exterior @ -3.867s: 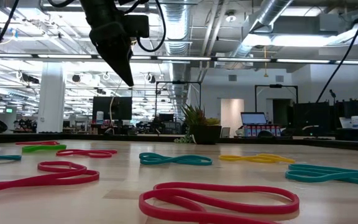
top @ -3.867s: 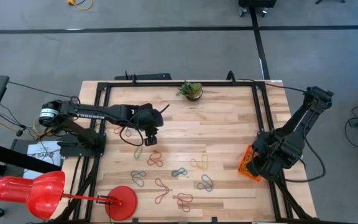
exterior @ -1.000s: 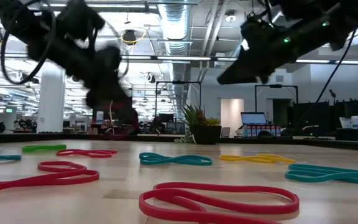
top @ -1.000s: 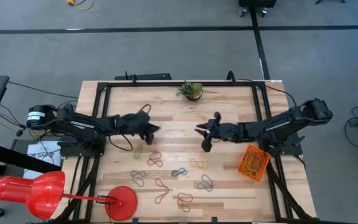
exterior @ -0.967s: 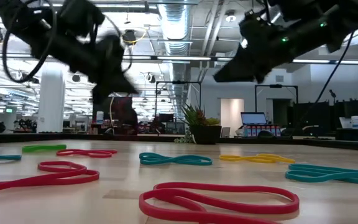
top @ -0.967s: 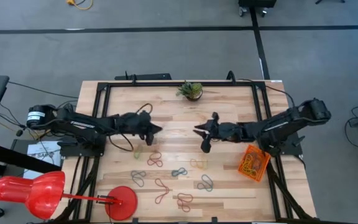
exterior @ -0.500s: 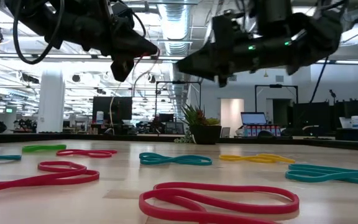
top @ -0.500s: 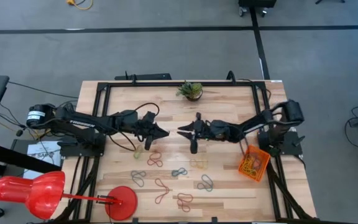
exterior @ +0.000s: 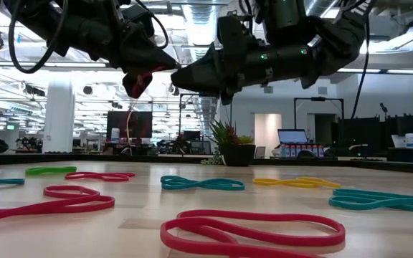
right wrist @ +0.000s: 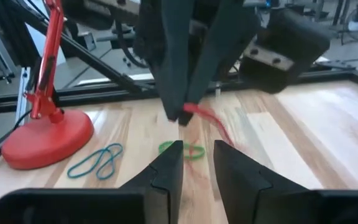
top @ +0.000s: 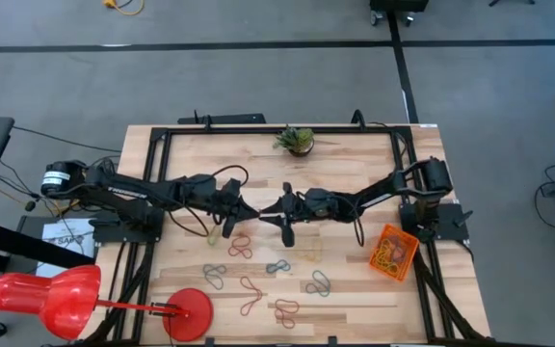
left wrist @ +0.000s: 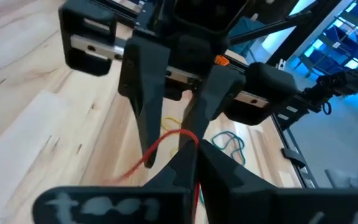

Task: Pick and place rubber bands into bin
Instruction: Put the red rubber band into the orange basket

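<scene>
Left gripper [top: 250, 211]: clenched on a red rubber band [left wrist: 166, 144], raised above table centre.
Right gripper [top: 270, 209]: fingers parted, tip to tip with the left gripper, not yet on the band.
Rubber bands [top: 279, 265]: about eight loose on the table's [top: 345, 173] near half.
Bin [top: 394, 251]: at the right edge, several bands inside.
Progress: partly done; held band apparently in handover, most bands left.
</scene>
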